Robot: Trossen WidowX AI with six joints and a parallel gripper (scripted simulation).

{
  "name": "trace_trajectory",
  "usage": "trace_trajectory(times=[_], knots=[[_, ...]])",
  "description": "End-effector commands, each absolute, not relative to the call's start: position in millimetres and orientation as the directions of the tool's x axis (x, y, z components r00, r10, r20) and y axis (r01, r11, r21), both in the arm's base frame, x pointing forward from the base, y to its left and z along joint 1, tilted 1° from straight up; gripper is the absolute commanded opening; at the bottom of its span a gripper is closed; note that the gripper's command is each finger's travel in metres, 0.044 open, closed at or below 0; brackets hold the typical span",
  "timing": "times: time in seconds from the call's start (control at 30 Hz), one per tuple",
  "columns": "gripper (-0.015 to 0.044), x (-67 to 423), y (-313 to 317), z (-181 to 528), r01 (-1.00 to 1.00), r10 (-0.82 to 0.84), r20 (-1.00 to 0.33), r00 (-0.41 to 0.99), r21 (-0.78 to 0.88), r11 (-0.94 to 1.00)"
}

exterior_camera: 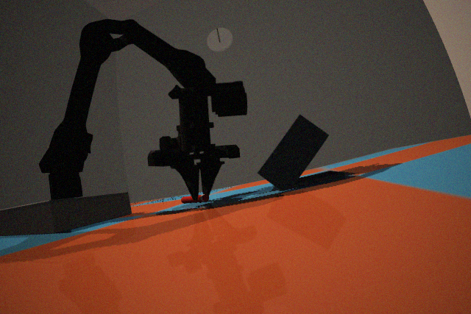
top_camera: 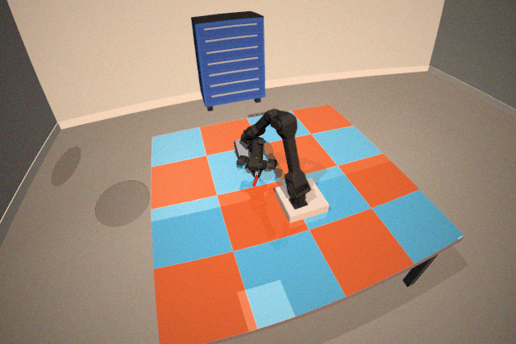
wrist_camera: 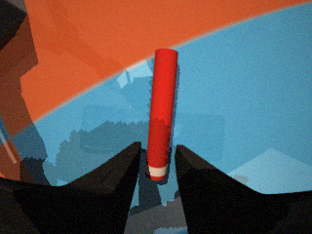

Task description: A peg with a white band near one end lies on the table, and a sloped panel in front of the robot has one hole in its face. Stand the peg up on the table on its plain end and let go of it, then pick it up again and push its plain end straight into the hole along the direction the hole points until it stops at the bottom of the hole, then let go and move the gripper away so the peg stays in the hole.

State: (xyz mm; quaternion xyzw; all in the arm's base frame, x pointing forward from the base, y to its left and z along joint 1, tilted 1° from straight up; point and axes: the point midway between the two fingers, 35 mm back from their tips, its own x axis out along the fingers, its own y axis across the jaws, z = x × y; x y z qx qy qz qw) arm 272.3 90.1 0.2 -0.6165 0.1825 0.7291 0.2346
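The red peg [top_camera: 255, 180] [exterior_camera: 187, 199] [wrist_camera: 163, 107] lies flat on the table. Its white band [wrist_camera: 157, 172] is at the end nearer the wrist camera's lower edge. My gripper [top_camera: 256, 174] [exterior_camera: 201, 198] [wrist_camera: 158, 150] points down at table height, its fingertips on either side of the peg near the banded end. The fingers are narrowed but open, with a thin gap on each side of the peg in the wrist view. The sloped panel [top_camera: 240, 148] [exterior_camera: 293, 151] is a dark tilted block beyond the gripper from the arm's base. Its hole is not visible.
The arm's pale base block [top_camera: 309, 209] [exterior_camera: 95, 207] stands on the checkered table [top_camera: 187, 232], on the opposite side of the peg from the panel. A blue drawer cabinet [top_camera: 233, 61] stands on the floor behind the table.
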Motion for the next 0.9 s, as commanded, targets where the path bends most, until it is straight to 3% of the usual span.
trace_trajectory(times=[0.0, 0.23, 0.87], knots=[[0.0097, 272.4, 89.6, -0.2, -0.566, 0.114, -0.985, -0.129, -0.021, -0.824], [0.0050, 272.4, 89.6, -0.2, -0.566, 0.114, -0.985, -0.129, -0.021, -0.824], [0.0049, 268.6, 92.6, 7.4, -0.567, 0.055, -0.998, -0.039, -0.023, -0.823]])
